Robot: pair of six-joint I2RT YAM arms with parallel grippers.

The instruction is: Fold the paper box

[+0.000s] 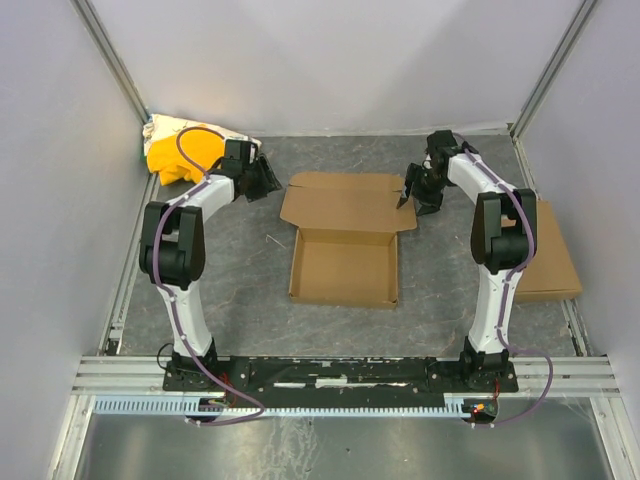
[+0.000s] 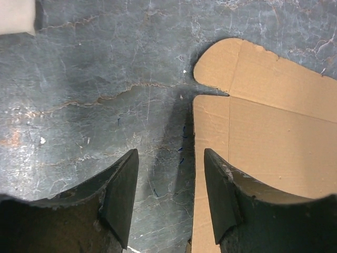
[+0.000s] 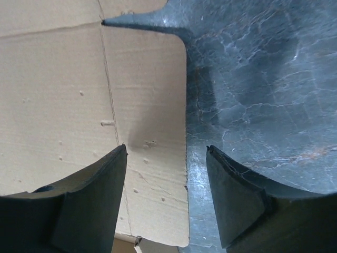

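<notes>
paper box (image 1: 345, 235) mid desk (image 1: 250, 300). left fingers (image 1: 268, 182) and right fingers (image 1: 407, 195) both apart, gripping nothing, each astride one side-flap edge of lid. risk: flaps lie flat on desk, so closing fingers likely skid over them or shove box; uneven lift may twist lid, spring tray walls. near half stands as shallow tray, nothing inside; lid panel flat beyond.
</notes>
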